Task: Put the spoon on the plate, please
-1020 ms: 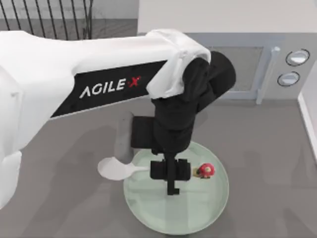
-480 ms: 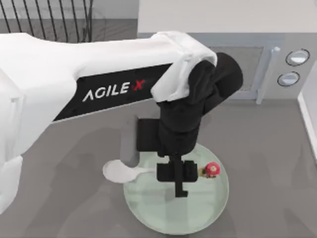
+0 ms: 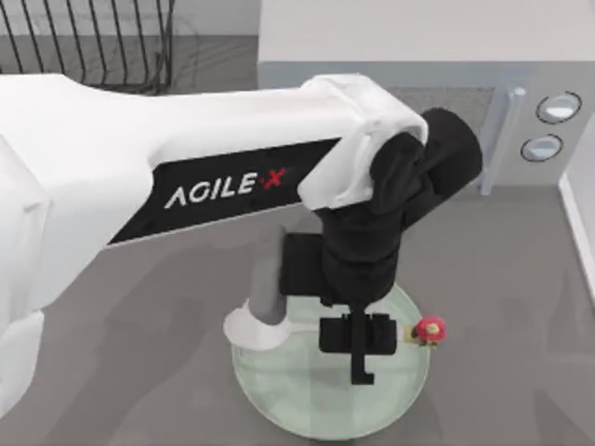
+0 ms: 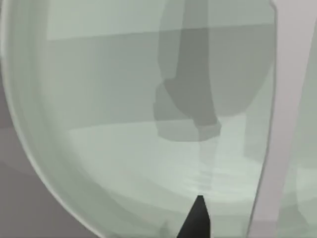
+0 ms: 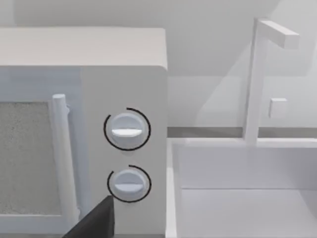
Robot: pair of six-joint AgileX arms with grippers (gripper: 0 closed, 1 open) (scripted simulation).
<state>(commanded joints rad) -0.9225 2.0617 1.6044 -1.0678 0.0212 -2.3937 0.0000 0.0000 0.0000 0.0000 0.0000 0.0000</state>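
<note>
The pale mint-green plate (image 3: 311,401) lies at the front middle of the table. My left gripper (image 3: 358,348) hangs over its middle, shut on the handle of the white spoon (image 3: 253,328). The spoon's bowl sticks out to the left over the plate's left rim. In the left wrist view the plate (image 4: 99,163) spreads close below, the pale spoon handle (image 4: 283,99) runs along one side, and a dark fingertip (image 4: 198,219) shows. A dark part of my right gripper (image 5: 94,220) appears in the right wrist view, facing the microwave.
A tiny red-and-pink object (image 3: 429,330) sits at the plate's right rim. The microwave (image 3: 446,121) with two knobs (image 5: 127,130) stands at the back, a white sink (image 5: 237,198) to its right, and a wire rack (image 3: 93,42) at the back left.
My left gripper has carried the spoon to the right, further over the plate. The red-and-pink object has shifted right, from inside the plate to its right rim.
</note>
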